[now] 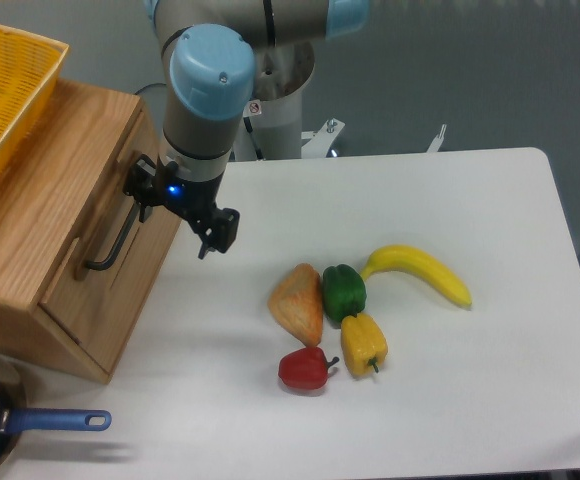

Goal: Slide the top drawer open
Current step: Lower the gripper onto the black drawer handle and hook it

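where the arm ends at the cabinet's front, the gripper has its jaws spread, one finger hanging free over the table and the other against the top end of the black bar handle; whether that finger actually touches the bar cannot be told. a small blue light glows on the gripper body. the handle runs slantwise down toward 7 o'clock along the front panel of the top drawer, a wide light oak drawer that sits at 9 o'clock from the jaws; how far it stands out from the wooden cabinet is hard to judge. a yellow plastic basket rests on the cabinet's top, toward 10 o'clock. the grey and pale blue arm rises toward 12 o'clock. on the white table, toward 4 o'clock and apart from the jaws, lies a cluster of toy food: a tan wedge touching a green pepper, a yellow pepper just below, a red pepper beside it, and a banana farther right. at 7 o'clock, near the table's corner, a dark pan with a blue handle shows partly.
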